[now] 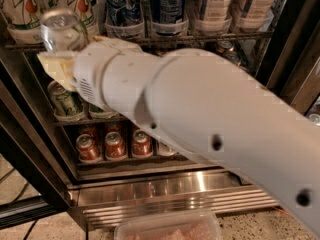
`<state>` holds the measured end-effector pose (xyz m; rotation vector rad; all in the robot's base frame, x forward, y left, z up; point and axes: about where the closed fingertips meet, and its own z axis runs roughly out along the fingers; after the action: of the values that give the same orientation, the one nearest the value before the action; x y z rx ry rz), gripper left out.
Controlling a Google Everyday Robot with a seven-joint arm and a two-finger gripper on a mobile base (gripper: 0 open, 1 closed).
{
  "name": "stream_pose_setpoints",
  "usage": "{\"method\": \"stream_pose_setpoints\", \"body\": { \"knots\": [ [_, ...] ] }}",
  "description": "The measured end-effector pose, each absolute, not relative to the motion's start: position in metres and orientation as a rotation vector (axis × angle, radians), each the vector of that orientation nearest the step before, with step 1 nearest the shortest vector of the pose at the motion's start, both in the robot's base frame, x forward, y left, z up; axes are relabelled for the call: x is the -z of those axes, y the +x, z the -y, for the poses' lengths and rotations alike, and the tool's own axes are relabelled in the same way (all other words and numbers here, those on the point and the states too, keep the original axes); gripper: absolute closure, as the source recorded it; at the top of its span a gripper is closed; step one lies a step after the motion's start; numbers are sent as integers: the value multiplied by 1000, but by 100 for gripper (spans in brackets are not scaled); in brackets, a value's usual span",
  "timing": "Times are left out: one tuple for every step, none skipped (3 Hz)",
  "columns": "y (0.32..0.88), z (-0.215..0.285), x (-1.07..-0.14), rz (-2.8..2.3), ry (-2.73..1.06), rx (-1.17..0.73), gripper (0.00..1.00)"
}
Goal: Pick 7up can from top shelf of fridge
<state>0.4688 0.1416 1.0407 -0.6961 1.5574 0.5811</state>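
gripper: pale cream, at the upper left, just in front of the front rail of the top shelf, a thin dark wire rack. it is closed round the lower part of a white and silver aluminium 7up can. contact surfaces mostly hidden by the can and the wrist.

7up can: upright with a slight tilt, silver pull-tab lid facing the camera. it sits off the rack, forward of the rail and overlapping it, lower than the shelf row behind.

behind it on the top shelf: two more white 7up-logo cans at far left, then two blue cans, then pale tall containers to the right; all in clear plastic holders.

arm: thick white plastic shell, runs from the gripper diagonally down to the lower right corner, covering much of the fridge interior.

next rack down: green cans, partly under the wrist. lowest rack: a row of red-copper cans.

fridge: dark door frame, shiny stainless-steel base with grille slats. clear plastic tub at the bottom edge, in front of the base.
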Motion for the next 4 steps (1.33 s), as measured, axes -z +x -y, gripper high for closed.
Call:
{"method": "stream_pose_setpoints", "body": {
  "knots": [
    [464, -96, -1011, -1582, -705, -653, 100],
    [455, -61, -998, -1561, -730, -692, 100],
    [451, -35, -1005, -1523, -757, -668, 100],
    [454, -14, -1021, -1506, -809, -636, 100]
  ]
}}
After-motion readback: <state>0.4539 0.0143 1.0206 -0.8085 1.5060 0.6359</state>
